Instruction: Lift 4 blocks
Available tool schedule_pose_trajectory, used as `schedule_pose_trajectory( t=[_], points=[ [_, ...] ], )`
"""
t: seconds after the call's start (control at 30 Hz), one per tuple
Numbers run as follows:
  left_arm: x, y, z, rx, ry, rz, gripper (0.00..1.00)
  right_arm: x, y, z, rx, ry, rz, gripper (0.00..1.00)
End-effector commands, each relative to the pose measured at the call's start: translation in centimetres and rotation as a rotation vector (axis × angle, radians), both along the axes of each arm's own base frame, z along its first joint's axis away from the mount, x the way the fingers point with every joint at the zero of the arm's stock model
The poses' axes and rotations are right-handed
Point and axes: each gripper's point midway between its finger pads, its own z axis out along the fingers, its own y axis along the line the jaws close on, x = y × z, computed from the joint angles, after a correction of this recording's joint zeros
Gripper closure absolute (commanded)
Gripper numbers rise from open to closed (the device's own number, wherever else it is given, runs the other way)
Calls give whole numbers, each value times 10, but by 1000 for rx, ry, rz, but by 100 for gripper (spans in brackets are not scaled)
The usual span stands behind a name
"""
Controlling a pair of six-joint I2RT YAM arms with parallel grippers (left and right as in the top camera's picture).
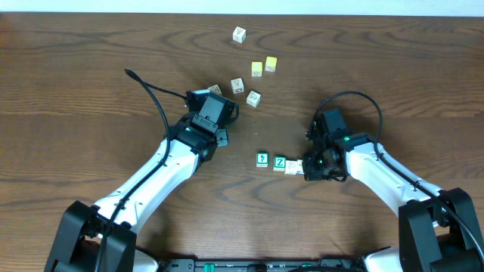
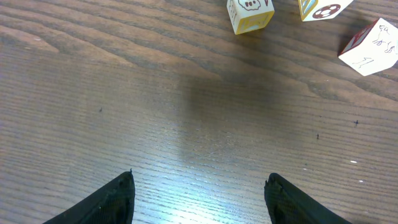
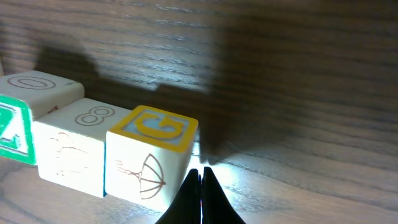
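Note:
Two green-faced blocks [image 1: 262, 159] [image 1: 280, 162] lie in a row at mid-table, with small white blocks [image 1: 293, 166] continuing the row to the right. My right gripper [image 1: 305, 168] is shut and empty at the row's right end. In the right wrist view its closed tips [image 3: 202, 174] rest on the wood right beside a white block with a yellow-and-blue G top and a reddish umbrella [image 3: 149, 165]. White cubes marked 8 [image 3: 71, 149] and 0 [image 3: 40, 90] follow, then a green face [image 3: 12, 134]. My left gripper [image 1: 225, 106] [image 2: 200, 182] is open over bare wood.
Ahead of the left gripper lie three pale cubes [image 1: 215, 90] [image 1: 237, 85] [image 1: 253, 97]; they show at the top of the left wrist view [image 2: 250, 14] [image 2: 320, 7] [image 2: 372, 48]. Two plain yellow cubes [image 1: 257, 68] [image 1: 271, 63] and a lone white cube [image 1: 239, 34] lie farther back.

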Motion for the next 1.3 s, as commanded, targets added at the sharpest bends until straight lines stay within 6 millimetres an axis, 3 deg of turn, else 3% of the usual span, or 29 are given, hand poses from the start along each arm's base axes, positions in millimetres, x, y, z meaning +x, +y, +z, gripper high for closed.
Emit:
schedule_pose_trajectory(
  t=[0.0, 0.23, 0.87, 1.13, 1.27],
  points=[
    [-3, 5, 0, 17, -7, 4, 32, -5, 10, -2, 24, 14, 17, 99],
    [-3, 5, 0, 17, -7, 4, 32, -4, 21, -1, 33, -6, 34, 99],
    [-2, 5, 1, 14, -10, 4, 32, 3, 21, -1, 29, -33, 26, 99],
    [18, -33, 10, -151, -78, -82, 33, 6, 22, 0, 34, -47, 26, 99],
    [17, -34, -2, -146, -47, -86, 33, 4, 22, -1, 31, -38, 26, 99]
  ],
)
